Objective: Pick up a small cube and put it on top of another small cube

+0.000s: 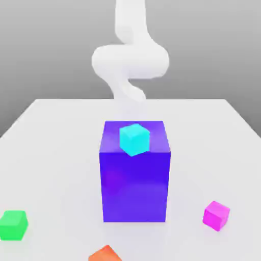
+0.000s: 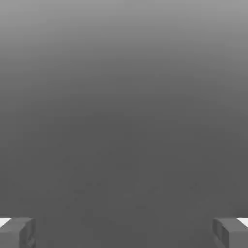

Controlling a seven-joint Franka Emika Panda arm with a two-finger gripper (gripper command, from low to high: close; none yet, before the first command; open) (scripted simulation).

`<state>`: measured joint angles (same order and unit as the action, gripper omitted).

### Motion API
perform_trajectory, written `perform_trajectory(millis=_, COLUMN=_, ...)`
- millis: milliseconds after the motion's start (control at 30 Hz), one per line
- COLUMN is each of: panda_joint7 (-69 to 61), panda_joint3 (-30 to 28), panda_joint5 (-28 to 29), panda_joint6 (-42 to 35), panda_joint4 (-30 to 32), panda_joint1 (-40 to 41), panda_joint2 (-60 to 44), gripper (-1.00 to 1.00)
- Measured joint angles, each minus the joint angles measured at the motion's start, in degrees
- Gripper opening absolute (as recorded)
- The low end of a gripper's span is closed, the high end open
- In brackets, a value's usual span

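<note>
The small cube is bright magenta and lies on the white table, near the front at the exterior view's right. In the hand view my gripper is open; its two grey fingertips stand far apart with nothing between them, and beyond them is only plain grey background. The white arm rises behind the big blue-violet block, well away from the magenta cube.
A cyan cube sits on top of the blue-violet block in the middle of the table. A small green cube lies at the front of the exterior view's left. A small orange cube sits at the front edge.
</note>
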<state>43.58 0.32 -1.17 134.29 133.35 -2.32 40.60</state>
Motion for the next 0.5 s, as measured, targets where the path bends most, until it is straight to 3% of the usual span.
perform_trajectory(millis=500, panda_joint7=-10.83, panda_joint3=5.62, panda_joint5=-3.18, panda_joint6=15.29, panda_joint4=9.49, panda_joint1=-12.15, panda_joint2=-31.49, gripper=0.00)
